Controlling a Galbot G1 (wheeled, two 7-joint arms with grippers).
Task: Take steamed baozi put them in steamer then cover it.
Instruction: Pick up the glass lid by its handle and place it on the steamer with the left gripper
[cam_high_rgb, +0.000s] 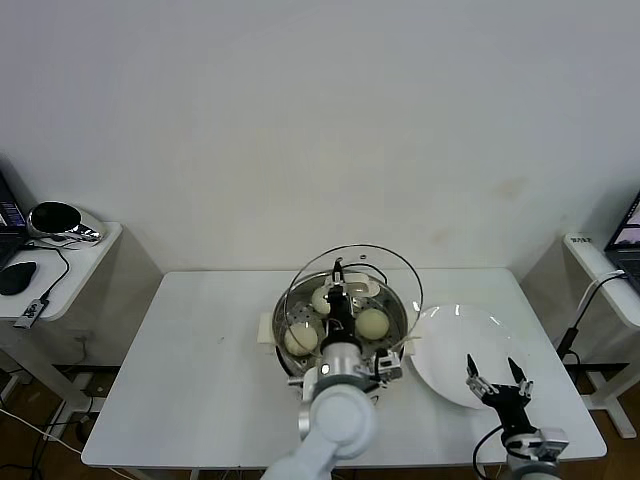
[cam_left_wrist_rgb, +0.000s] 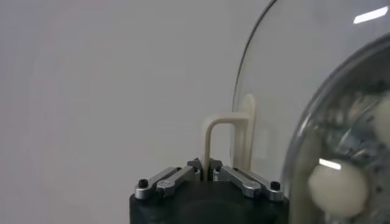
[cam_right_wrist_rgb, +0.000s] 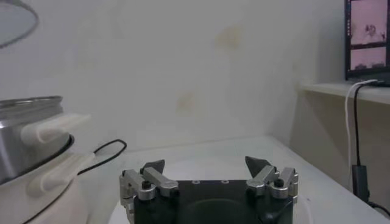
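With the steamed baozi (cam_high_rgb: 372, 322) already inside the steamer (cam_high_rgb: 395, 345), we hold the cover (cam_high_rgb: 398, 272) tilted above it, left end effector (cam_high_rgb: 338, 291) pinching its handle, right end effector (cam_high_rgb: 497, 376) spread beside the steamer; only lowering remains.

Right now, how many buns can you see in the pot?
3 baozi show in the steamer: one at the far side, one on the robot's left, one on its right. The left gripper, holding the cover, may hide another.
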